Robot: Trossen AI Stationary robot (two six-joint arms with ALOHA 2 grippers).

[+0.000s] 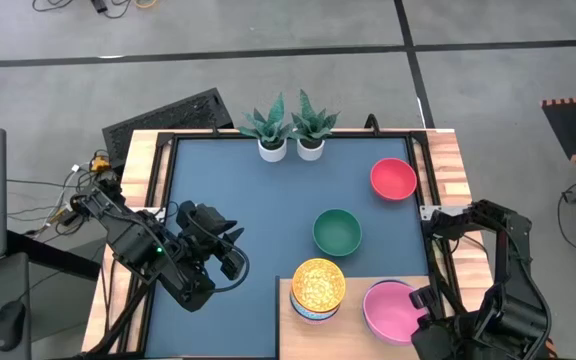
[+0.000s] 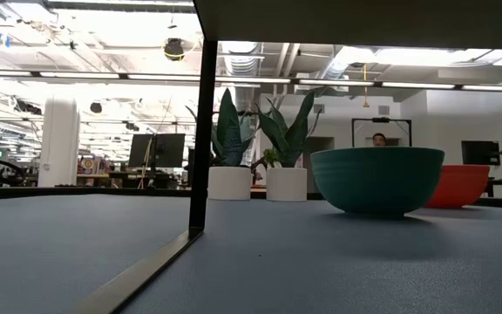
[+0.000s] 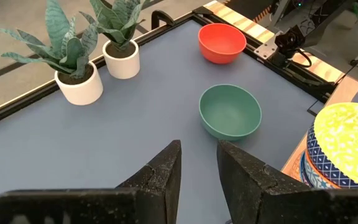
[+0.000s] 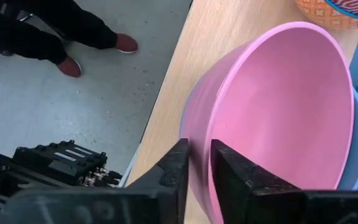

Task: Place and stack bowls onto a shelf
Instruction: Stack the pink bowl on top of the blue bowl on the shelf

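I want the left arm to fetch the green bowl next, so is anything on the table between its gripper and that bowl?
Nothing visible is. The left gripper hangs over bare blue tabletop, and in its wrist view the green bowl lies straight ahead across open surface. The plant pots and red bowl sit farther back, off that line.

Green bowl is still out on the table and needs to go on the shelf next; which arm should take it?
Left. The left gripper hangs free over the table, facing the green bowl. The right gripper is occupied at the pink bowl's rim on the shelf.
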